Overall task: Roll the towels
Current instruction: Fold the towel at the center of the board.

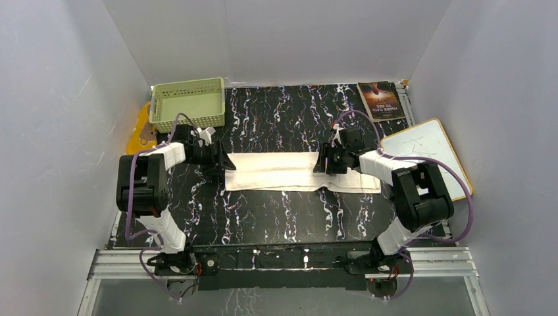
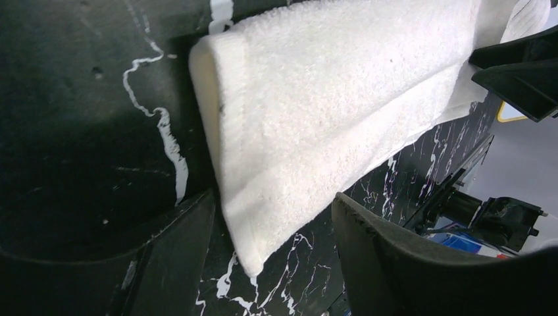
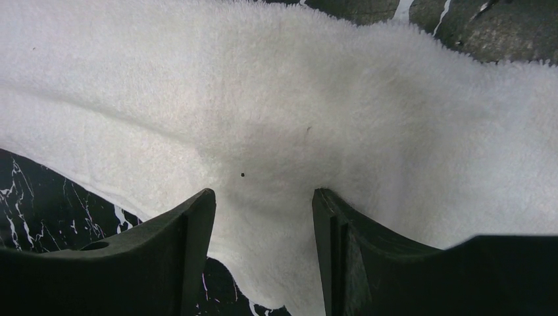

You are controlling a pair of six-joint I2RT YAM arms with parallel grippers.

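The cream-white towel lies folded into a long strip across the middle of the black marbled mat. My left gripper is open at the strip's left end. In the left wrist view the towel's near corner lies between the spread fingers of that gripper. My right gripper is over the right part of the strip. In the right wrist view it is open, its fingertips on the towel, which puckers between them. An orange-yellow object peeks out left of the basket, mostly hidden.
A pale green slotted basket stands at the back left of the mat. A dark book lies at the back right. A whiteboard lies to the right, partly off the mat. White walls enclose the table on three sides.
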